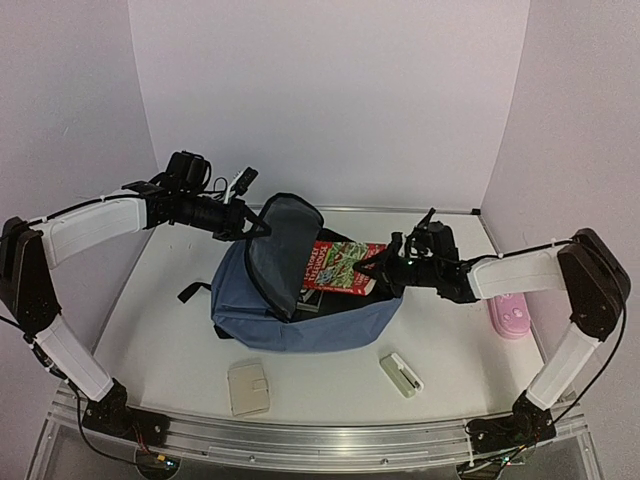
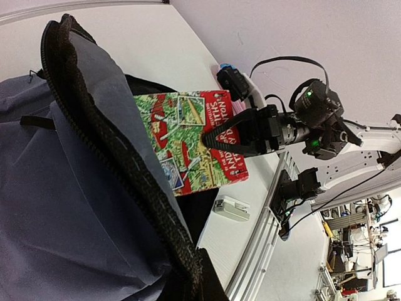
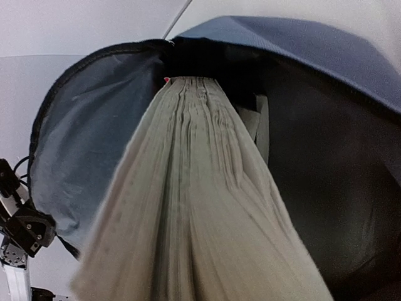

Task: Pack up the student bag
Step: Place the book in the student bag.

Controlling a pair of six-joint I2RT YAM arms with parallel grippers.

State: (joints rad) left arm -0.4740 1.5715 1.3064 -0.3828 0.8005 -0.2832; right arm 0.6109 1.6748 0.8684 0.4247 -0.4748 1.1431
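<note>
The bag (image 1: 300,318) lies between my arms. My left gripper (image 1: 252,224) is pinched shut on its flap (image 1: 275,250), lifting it. My right gripper (image 1: 378,264) clamps a book (image 1: 335,262), half inside the bag. A pink case (image 1: 512,315), right of the bag, is not packed yet.

Matt slate-blue cloth student bag (image 1: 320,322), glossy-covered paper book (image 1: 343,264), smooth white table (image 1: 170,300)

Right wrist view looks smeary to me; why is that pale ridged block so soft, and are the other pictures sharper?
Right wrist view: the pale page edges of the red paperback book are very close to the lens and blur, with the inside of the slate-blue fabric backpack in dark shadow; left wrist view: tilted sideways, cover print sharp; top external view: even soft light, no glare.
</note>
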